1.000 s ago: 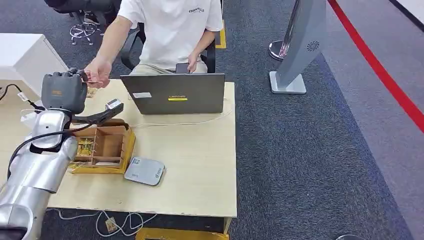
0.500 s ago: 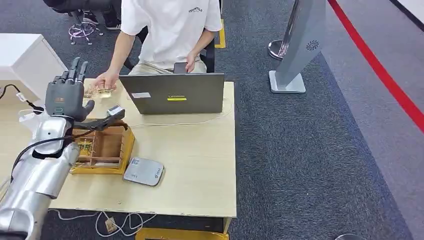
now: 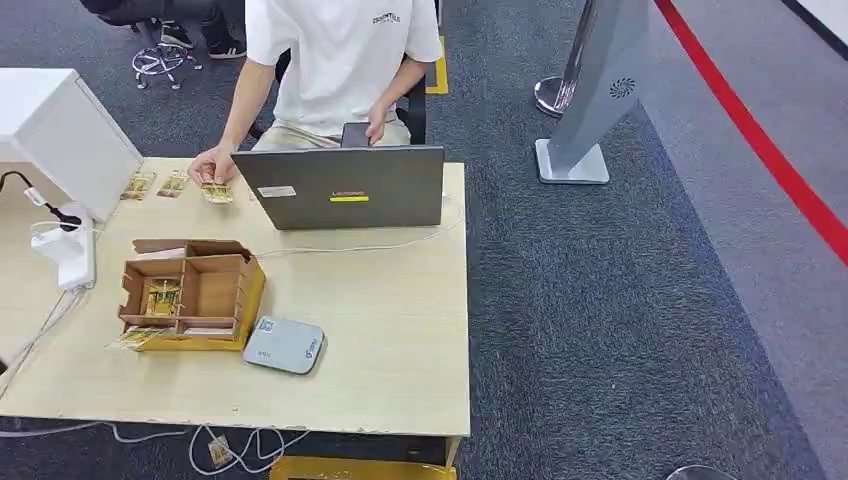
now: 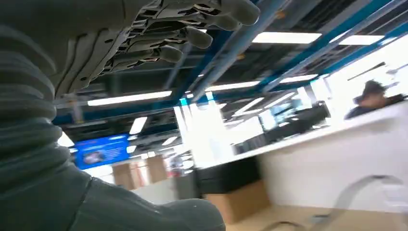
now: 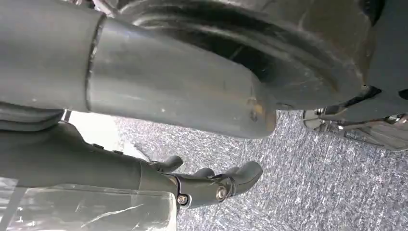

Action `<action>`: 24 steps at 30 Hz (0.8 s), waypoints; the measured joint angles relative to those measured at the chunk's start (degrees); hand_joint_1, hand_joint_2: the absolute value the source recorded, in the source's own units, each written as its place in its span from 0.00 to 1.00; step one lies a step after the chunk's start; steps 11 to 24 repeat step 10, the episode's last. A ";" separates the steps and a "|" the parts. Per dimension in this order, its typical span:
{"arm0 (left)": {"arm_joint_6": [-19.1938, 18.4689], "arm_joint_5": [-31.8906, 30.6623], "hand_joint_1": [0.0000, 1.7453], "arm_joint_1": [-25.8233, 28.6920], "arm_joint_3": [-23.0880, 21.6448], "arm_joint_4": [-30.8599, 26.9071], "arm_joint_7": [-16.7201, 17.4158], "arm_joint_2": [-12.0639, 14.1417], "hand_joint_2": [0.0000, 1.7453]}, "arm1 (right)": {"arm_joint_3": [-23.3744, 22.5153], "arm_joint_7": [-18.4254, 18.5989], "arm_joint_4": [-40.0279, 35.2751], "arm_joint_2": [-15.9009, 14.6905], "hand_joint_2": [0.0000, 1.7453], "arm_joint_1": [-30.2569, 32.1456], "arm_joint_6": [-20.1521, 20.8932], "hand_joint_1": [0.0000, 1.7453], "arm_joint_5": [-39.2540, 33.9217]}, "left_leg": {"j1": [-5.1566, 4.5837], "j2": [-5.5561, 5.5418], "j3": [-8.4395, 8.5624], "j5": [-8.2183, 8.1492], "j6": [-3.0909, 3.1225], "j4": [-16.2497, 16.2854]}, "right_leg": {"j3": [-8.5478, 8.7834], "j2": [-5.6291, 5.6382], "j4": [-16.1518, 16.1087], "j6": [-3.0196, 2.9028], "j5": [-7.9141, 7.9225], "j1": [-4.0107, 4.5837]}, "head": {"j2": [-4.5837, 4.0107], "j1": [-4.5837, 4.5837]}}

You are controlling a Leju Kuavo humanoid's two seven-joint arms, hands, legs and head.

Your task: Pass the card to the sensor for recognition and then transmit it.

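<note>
Three cards: lie in a row at the counter's (image 3: pixel 400 360) far left edge; the person's hand (image 3: pixel 212 165) rests on the nearest one, card (image 3: pixel 217 192), beside the laptop (image 3: pixel 340 188).
Progress: judging by that layout, the handover looks done for this card; more cards sit in the cardboard box (image 3: pixel 195 292), so another round through the sensor (image 3: pixel 285 345) may be left.
Sensor: flat grey pad on the counter, just beside the box, nothing on it.
Left robot hand (image 4: pixel 159 33): raised toward the ceiling lights in its wrist view, fingers apart and holding nothing.
Right robot hand (image 5: pixel 211 185): hangs over the carpet, fingers loosely curled, nothing in them.
Card versus robot hands: the delivered card is well apart from both; neither reaches over the counter.
</note>
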 joint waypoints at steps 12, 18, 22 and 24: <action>3.05 31.03 0.00 0.19 31.68 23.95 16.09 -6.98 1.00 | -1.99 0.15 0.22 -0.02 0.00 -0.22 -0.98 0.00 -2.45 | -0.29 -0.86 0.22 -0.09 0.00 0.00 | 0.25 -0.89 -0.11 0.05 -0.37 -0.31 | 0.00 -0.13; 3.05 31.03 0.00 0.19 31.68 23.95 16.09 -6.98 1.00 | -1.99 0.15 0.22 -0.02 0.00 -0.22 -0.98 0.00 -2.45 | -0.29 -0.86 0.22 -0.09 0.00 0.00 | 0.25 -0.89 -0.11 0.05 -0.37 -0.31 | 0.00 -0.13; 3.05 31.03 0.00 0.19 31.68 23.95 16.09 -6.98 1.00 | -1.99 0.15 0.22 -0.02 0.00 -0.22 -0.98 0.00 -2.45 | -0.29 -0.86 0.22 -0.09 0.00 0.00 | 0.25 -0.89 -0.11 0.05 -0.37 -0.31 | 0.00 -0.13; 3.05 31.03 0.00 0.19 31.68 23.95 16.09 -6.98 1.00 | -1.99 0.15 0.22 -0.02 0.00 -0.22 -0.98 0.00 -2.45 | -0.29 -0.86 0.22 -0.09 0.00 0.00 | 0.25 -0.89 -0.11 0.05 -0.37 -0.31 | 0.00 -0.13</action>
